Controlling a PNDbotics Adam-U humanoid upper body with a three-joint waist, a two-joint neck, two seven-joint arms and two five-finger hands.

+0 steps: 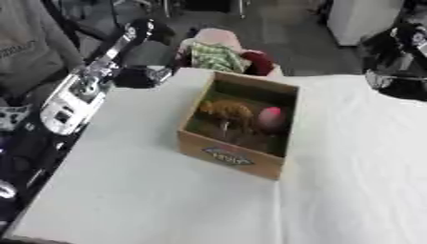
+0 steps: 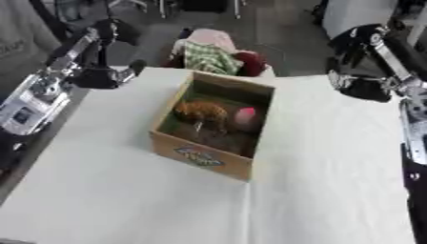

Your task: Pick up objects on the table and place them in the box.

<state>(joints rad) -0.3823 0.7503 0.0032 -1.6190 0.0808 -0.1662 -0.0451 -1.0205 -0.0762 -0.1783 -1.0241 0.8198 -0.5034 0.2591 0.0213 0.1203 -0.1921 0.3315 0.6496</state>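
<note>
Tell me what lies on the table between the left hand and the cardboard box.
Nothing: in the right eye view only bare white table runs from the left hand to the box.

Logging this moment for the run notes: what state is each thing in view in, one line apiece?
Open-topped brown cardboard box: upright on the white table, holding things.
Brown mottled object: inside the box.
Pink rounded object: inside the box, beside the brown one.
Left hand: over the table's far left edge, holding nothing.
Right hand: over the table's far right edge, fingers unclear.
</note>
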